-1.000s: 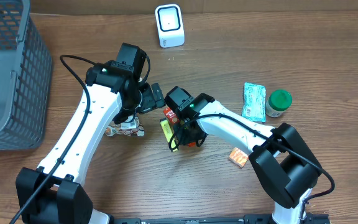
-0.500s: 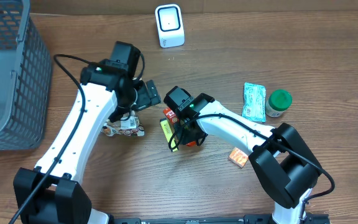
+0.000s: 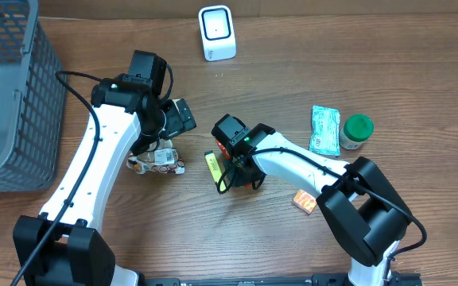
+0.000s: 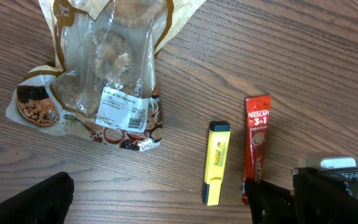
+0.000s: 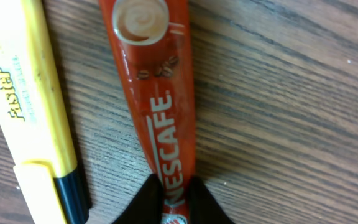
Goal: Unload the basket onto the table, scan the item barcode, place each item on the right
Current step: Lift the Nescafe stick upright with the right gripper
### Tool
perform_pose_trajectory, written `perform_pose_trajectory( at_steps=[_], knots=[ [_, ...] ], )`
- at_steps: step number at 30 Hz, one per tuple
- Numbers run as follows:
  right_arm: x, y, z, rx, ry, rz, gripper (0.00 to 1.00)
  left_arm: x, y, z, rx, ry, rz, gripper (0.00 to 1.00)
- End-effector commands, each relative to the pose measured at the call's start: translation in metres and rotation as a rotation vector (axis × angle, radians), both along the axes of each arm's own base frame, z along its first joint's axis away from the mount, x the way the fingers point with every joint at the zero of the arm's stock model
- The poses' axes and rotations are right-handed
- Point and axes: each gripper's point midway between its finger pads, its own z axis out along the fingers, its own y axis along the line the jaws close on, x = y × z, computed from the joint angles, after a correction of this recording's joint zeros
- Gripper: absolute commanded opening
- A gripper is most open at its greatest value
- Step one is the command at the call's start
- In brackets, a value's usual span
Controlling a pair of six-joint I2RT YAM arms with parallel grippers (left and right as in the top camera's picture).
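So the right fingers (image 5: 143, 204) are pinched on the Nescafe sachet (image 5: 157, 81), which lies on the surface (image 3: 420, 71). The left fingers (image 4: 36, 199) are wide, holding nothing. Lifting it to the scanner (image 3: 216, 32) is all left, I reckon.

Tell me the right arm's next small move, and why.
Probably lift straight up: the right gripper pinches one end of the Nescafe sachet, which lies flat on the table beside the yellow highlighter, and the scanner stands well away.

"nescafe" on sachet (image 5: 166, 124), "faster" on highlighter (image 5: 30, 112)
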Motion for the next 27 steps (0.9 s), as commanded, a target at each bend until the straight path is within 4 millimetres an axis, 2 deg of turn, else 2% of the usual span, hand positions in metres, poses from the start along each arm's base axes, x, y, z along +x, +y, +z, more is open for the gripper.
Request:
perform_pose_trajectory(
  at_steps=[1,5,10,11,12,14,18,20,24,27],
  knots=[
    [0.001,0.000,0.007,0.003,-0.024,0.001,0.11,0.003,0.001,0.000,0.000,-0.002,0.015,1.00],
    [0.001,0.000,0.007,0.004,-0.024,0.001,0.12,0.003,0.002,0.000,0.000,-0.002,0.016,1.00],
    [0.000,-0.001,0.007,0.001,-0.021,0.001,0.37,0.002,0.002,-0.001,0.001,0.002,0.015,1.00],
    [0.000,-0.001,0.006,-0.001,-0.019,0.001,0.38,0.002,0.002,-0.001,0.001,0.002,0.014,1.00],
    [-0.001,-0.001,0.006,-0.002,-0.018,0.001,0.36,0.002,0.002,-0.001,0.001,0.002,0.014,1.00],
    [-0.001,-0.002,0.006,-0.004,-0.015,0.001,0.06,0.002,0.002,-0.001,0.001,0.002,0.015,1.00],
    [-0.003,0.002,0.008,0.019,-0.003,0.003,0.04,0.002,0.000,-0.001,-0.007,0.003,0.002,1.00],
    [-0.001,0.006,0.019,0.061,0.006,-0.002,0.04,0.001,-0.004,0.000,-0.031,0.006,-0.018,1.00],
    [0.008,0.015,0.060,0.180,-0.048,-0.004,0.04,-0.002,-0.021,0.003,-0.117,0.012,-0.089,1.00],
    [0.002,0.031,0.093,0.315,-0.066,0.060,0.04,-0.005,-0.031,0.006,-0.177,0.018,-0.127,1.00]
  ],
)
